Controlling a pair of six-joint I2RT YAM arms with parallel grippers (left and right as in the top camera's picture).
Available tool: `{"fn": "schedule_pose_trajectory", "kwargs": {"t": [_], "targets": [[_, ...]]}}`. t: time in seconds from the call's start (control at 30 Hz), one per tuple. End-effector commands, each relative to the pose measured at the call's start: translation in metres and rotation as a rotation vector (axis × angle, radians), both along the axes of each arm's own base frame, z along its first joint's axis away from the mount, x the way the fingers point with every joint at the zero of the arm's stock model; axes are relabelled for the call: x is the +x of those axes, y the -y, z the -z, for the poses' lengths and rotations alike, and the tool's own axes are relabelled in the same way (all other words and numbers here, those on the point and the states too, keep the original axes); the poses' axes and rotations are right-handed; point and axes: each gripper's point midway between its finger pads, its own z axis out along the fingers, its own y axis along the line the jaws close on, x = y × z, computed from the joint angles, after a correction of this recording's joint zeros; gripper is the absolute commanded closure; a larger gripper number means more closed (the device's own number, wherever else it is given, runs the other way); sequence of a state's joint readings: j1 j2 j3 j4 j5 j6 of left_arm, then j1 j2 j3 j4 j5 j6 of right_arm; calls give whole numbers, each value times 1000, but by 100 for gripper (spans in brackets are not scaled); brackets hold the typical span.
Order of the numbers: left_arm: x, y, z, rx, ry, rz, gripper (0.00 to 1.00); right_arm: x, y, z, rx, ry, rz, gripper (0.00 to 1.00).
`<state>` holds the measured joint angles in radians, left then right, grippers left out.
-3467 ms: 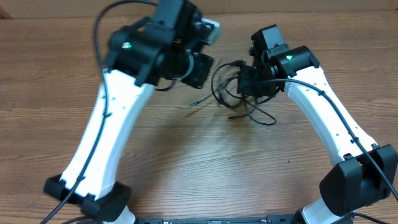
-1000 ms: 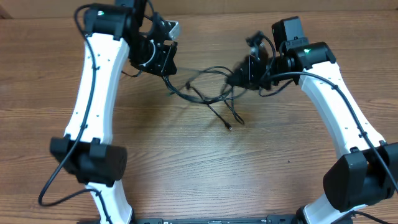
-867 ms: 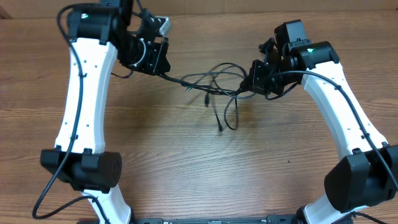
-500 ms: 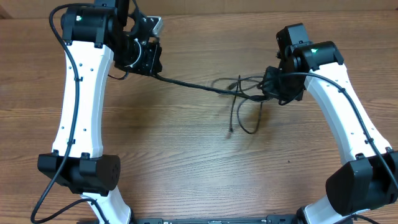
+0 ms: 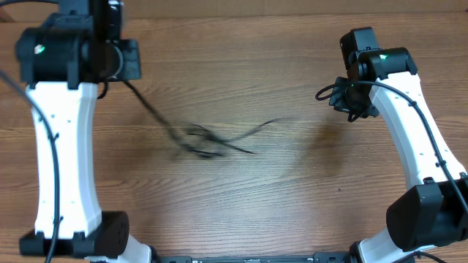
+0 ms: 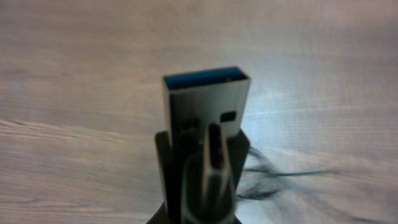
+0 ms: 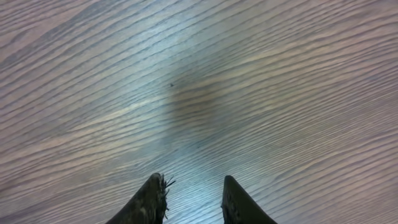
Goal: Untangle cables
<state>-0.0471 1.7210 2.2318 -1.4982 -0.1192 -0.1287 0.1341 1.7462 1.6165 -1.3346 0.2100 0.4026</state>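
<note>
**Left jaws shut on cable plugs; right jaws parted and bare**

The left jaws were closed on the plug ends of the cables [image 5: 199,142]. In the left wrist view a flat metal plug with a blue insert [image 6: 206,106] filled the middle of the picture. A smaller rounded plug [image 6: 213,152] sat just in front of it. The right jaws stood a little apart, and the two dark fingertips [image 7: 152,199] had nothing between them but bare desk [image 7: 199,93]. From the left jaws, at the desk's far left, one black strand ran to a blurred, loose knot near the desk's middle. A thin strand trailed from the knot toward the right. The right jaws, at the far right, were well apart from it.
</note>
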Motion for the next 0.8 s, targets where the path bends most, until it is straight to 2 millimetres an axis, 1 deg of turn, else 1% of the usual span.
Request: {"fn": "schedule_pose_trajectory", "kwargs": {"t": [0.0, 0.07, 0.1, 0.13, 0.2, 0.23, 0.27, 0.3, 0.37, 0.4, 0.5, 0.57, 0.67, 0.77], "targets": [[-7, -10, -30, 14, 111, -81, 96, 2, 6, -5, -40, 23, 23, 71], [-6, 0, -32, -36, 123, -43, 96, 3, -1, -4, -1, 27, 15, 71], [-5, 9, -32, -78, 122, -10, 96, 4, -7, -3, 32, 26, 3, 69], [-4, 22, -32, -131, 120, 42, 96, 5, -18, -2, 83, 22, -36, 68], [-2, 59, -35, -255, 123, 226, 96, 6, -44, -2, 209, 17, -174, 67], [-3, 85, -42, -336, 144, 367, 96, 6, -57, -4, 273, 21, -240, 67], [-6, 107, -50, -400, 170, 492, 96, 7, -66, -5, 317, 27, -280, 66], [-10, 125, -61, -457, 204, 604, 96, 7, -71, -6, 341, 31, -292, 66], [-15, 145, -79, -522, 268, 738, 96, 7, -71, -7, 344, 34, -293, 66], [-17, 151, -87, -541, 300, 778, 96, 7, -71, -7, 344, 33, -293, 66], [-16, 153, -96, -541, 343, 802, 96, 7, -70, -6, 343, 31, -290, 65], [-13, 149, -94, -526, 339, 782, 95, 7, -69, -6, 340, 30, -289, 65], [-7, 135, -81, -458, 305, 703, 96, 8, -69, -6, 340, 33, -289, 65], [1, 110, -63, -336, 253, 581, 94, 8, -69, -6, 341, 34, -289, 62]]}}
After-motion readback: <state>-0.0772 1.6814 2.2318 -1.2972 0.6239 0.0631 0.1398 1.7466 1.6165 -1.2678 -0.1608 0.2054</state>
